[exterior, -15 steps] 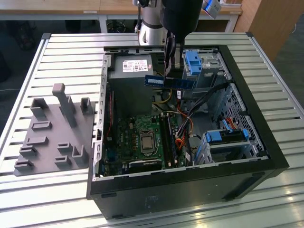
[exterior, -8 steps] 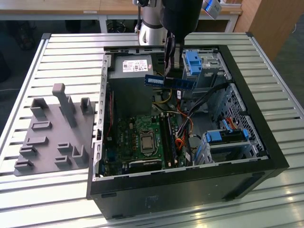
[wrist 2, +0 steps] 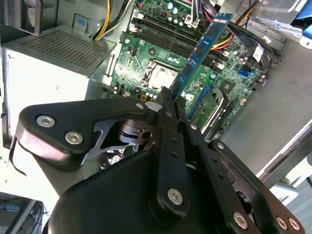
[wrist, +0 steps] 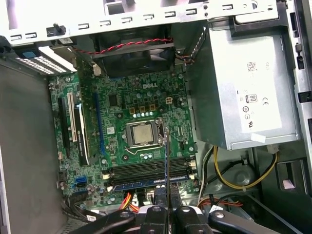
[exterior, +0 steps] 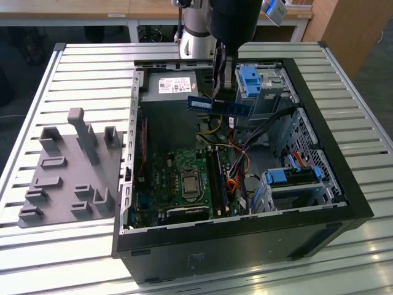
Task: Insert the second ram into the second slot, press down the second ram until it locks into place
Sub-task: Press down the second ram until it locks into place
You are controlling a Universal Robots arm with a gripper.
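Note:
My gripper (exterior: pixel 216 97) is shut on the second ram (exterior: pixel 220 106), a long blue stick held level above the open computer case. In the second wrist view the ram (wrist 2: pixel 200 51) juts out from the fingertips (wrist 2: pixel 166 100) over the motherboard. In the first wrist view the ram (wrist: pixel 166 161) appears edge-on, clamped between the gripper (wrist: pixel 165 212) pads, hanging above the row of memory slots (wrist: pixel 146 171) beside the processor socket (wrist: pixel 141 134). A blue strip (wrist: pixel 146 185) sits in one of those slots. In the exterior view the slots (exterior: pixel 216 175) lie well below the ram.
The black case wall (exterior: pixel 245 239) rings the motherboard. A power supply (exterior: pixel 172 86) sits at the back, blue drive cages (exterior: pixel 252 80) and cables (exterior: pixel 236 184) toward the exterior view's right. A grey fixture plate (exterior: pixel 67 172) with upright posts lies on the slatted table to the exterior view's left.

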